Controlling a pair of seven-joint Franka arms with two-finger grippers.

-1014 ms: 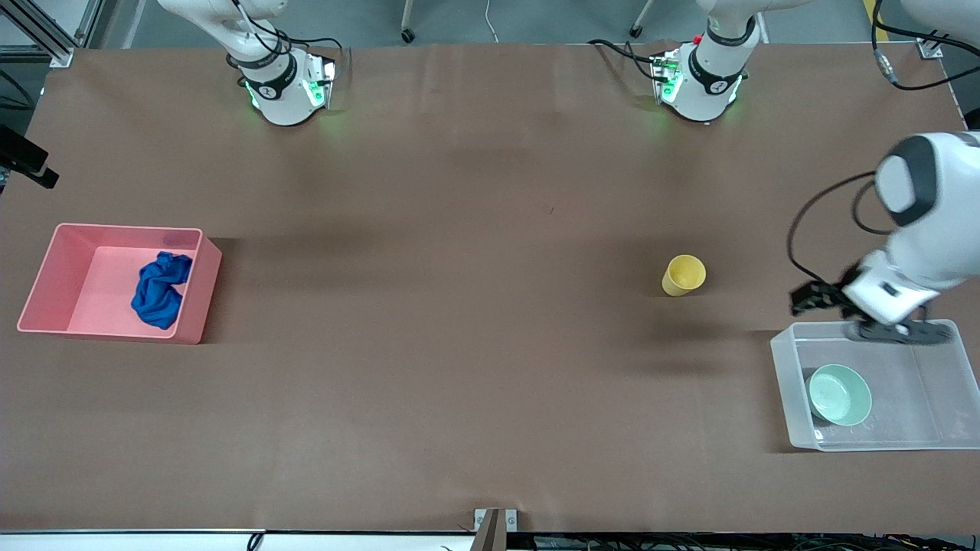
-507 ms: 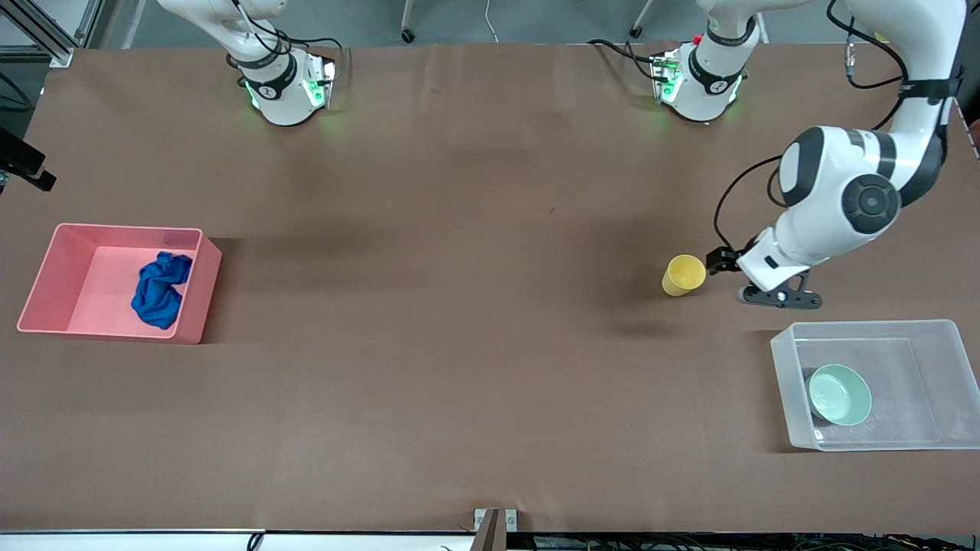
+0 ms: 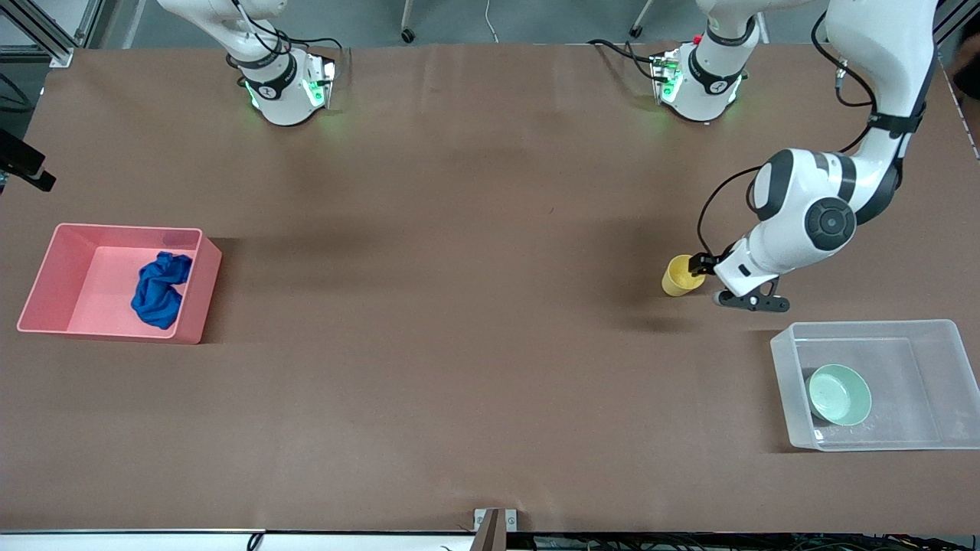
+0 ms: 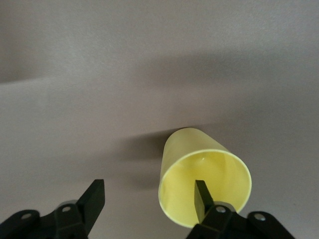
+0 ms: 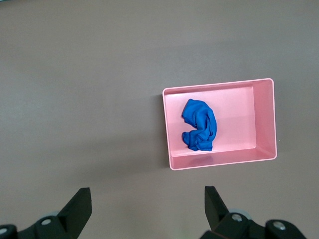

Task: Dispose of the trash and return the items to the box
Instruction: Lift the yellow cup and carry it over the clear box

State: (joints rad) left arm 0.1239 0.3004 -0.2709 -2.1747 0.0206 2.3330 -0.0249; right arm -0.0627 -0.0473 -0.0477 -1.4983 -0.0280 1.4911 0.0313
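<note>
Here the left gripper (image 4: 149, 199) was low at the small yellow plastic cup (image 3: 681, 275), which stood upright on the brown table (image 3: 459, 229), farther from the front camera than the clear translucent plastic rectangular box (image 3: 781, 360). Its jaws were spread wide and not gripping: one finger (image 4: 200, 198) was inside the mouth of the cup, clear of the inner wall, and the other finger was outside, well apart from the cup, so one side of the cup's wall was between the jaws.

The shallow mint-green round bowl (image 3: 840, 394) lay inside the clear box, near the wall toward the right arm's end.

The right gripper (image 5: 147, 206) was high over the bare table with its jaws spread and nothing between them. Below it, in the right wrist view, the opaque pink rectangular bin (image 5: 169, 127) held the crumpled royal-blue cloth wad (image 5: 199, 124). This arm waited.
</note>
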